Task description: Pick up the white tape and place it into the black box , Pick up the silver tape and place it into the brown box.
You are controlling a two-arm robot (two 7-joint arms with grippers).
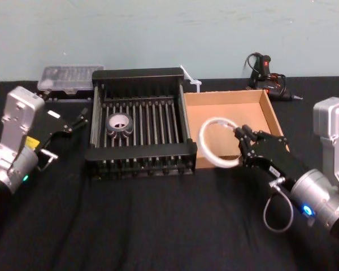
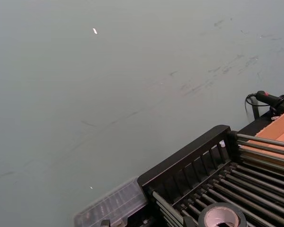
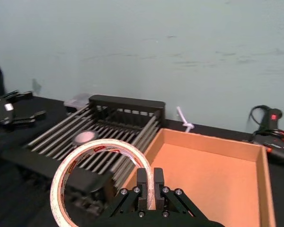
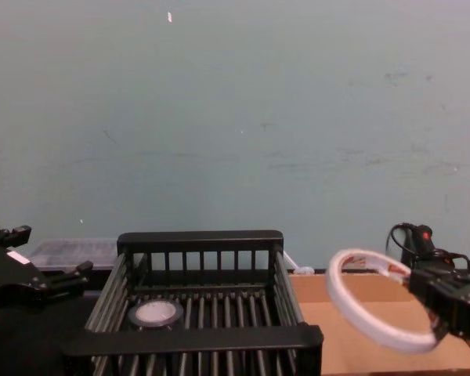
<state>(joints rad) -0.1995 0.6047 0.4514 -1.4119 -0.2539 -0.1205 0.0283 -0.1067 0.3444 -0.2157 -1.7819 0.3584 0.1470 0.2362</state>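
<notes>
Head view, item one: we are holding the thin white ring of tape (image 1: 219, 142) in our right hand (image 1: 243, 144), its fingers pinched on the ring's near edge, the ring tilted and raised above the left front part of the shallow tan cardboard brown box (image 1: 271, 117). The slatted black box (image 1: 138, 74) is lying to the left of that hand, directly beside the cardboard tray, so we are judging that the coming move is a sideways carry leftward over the shared walls. The right hand is plainly the nearer one for this.

Item two: the smaller silver-grey tape roll (image 1: 119, 122) is lying flat on the crate's bars, toward its left side. Our left hand (image 1: 74, 122) is hanging just left of the crate with fingers spread open, holding nothing, and is the nearer one to that roll.

Item three: the black surface (image 1: 158, 226) is carrying both boxes.

Chest view is showing us the ring (image 4: 380, 310) clear above the tray's rim, height which the head view is not giving. Right wrist view is showing the fingers (image 3: 143, 182) closed across the ring's band (image 3: 97, 156).
</notes>
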